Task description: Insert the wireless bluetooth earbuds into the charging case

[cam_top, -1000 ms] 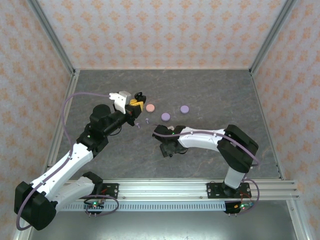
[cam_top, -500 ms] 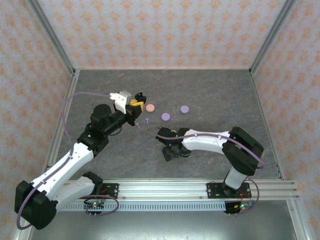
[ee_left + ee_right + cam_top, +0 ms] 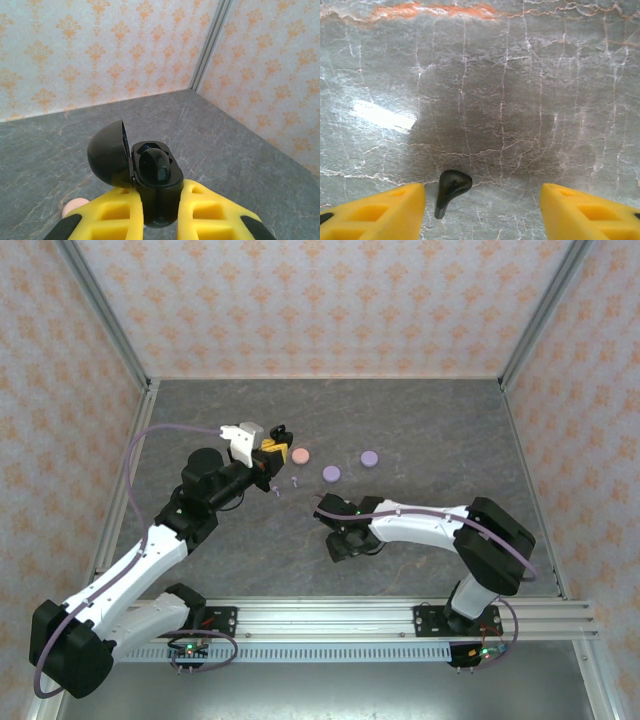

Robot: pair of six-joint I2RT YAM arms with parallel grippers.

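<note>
**While the black case (image 3: 156, 175) hangs open, a black earbud (image 3: 451, 186) lies on the table (image 3: 420, 430)**

Where the left gripper (image 3: 160, 212) sits at 10 o'clock from the table's middle, its fingers are clamped on the black case, whose lid tips open toward 9 o'clock. At 6 o'clock the right gripper (image 3: 482, 195) points down with its fingers spread apart, gripping nothing. The black earbud lies between them, just beside the finger on the 8 o'clock side. Two lilac earbuds (image 3: 295, 481) lie near the left gripper. A pink disc (image 3: 299, 455) and two lilac discs (image 3: 331, 473) sit between 11 and 1 o'clock.
</note>
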